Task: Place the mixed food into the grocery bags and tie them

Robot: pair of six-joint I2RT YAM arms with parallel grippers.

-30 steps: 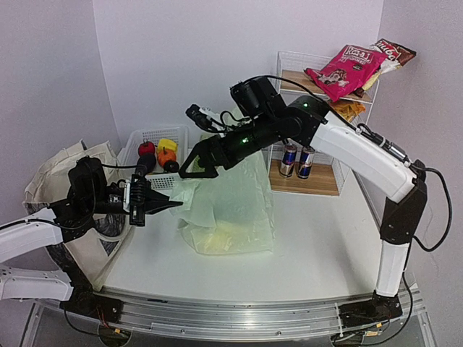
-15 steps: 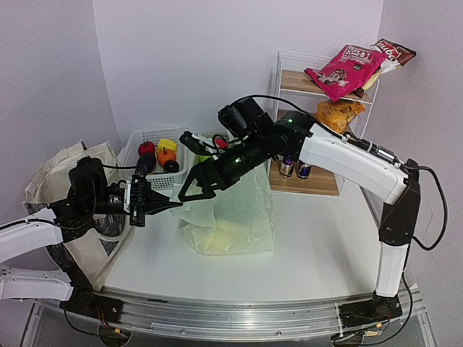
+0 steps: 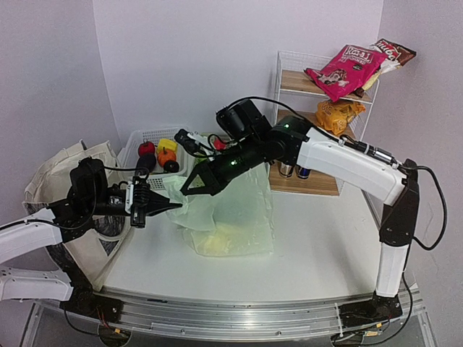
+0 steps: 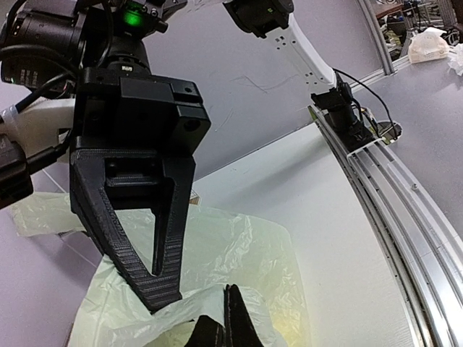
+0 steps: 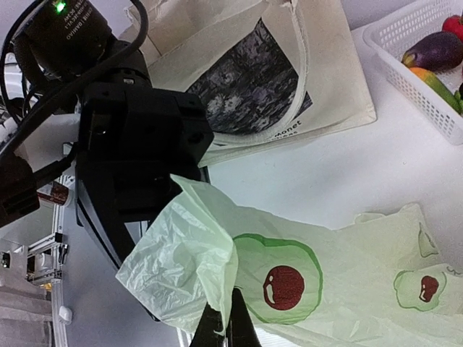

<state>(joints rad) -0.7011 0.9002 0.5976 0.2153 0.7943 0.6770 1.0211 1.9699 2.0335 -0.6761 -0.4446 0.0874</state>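
On the white surface (image 3: 318, 238), shows a pale-green avocado-print plastic bag (image 3: 231, 217) slumped between the arms. Pinched at its left edge by the left gripper (image 3: 173, 206), fingers pressed together; pinched just above by the right gripper (image 3: 187, 191), likewise closed on film. At far left, cream canvas tote (image 3: 51, 184); behind, white basket (image 3: 137, 141)

Bright, even light; soft shadows.

A robotics lab booth dressed as a mock grocery corner: plain lilac walls (image 3: 181, 58) enclose a white table (image 3: 325, 238), with the arms (image 3: 347, 155) bolted to an aluminium rail (image 3: 239, 316) amid loose cables (image 3: 436, 217). Right of the right gripper (image 3: 186, 192), a wire shelf (image 3: 293, 81) holds staged snack packets (image 3: 343, 65).
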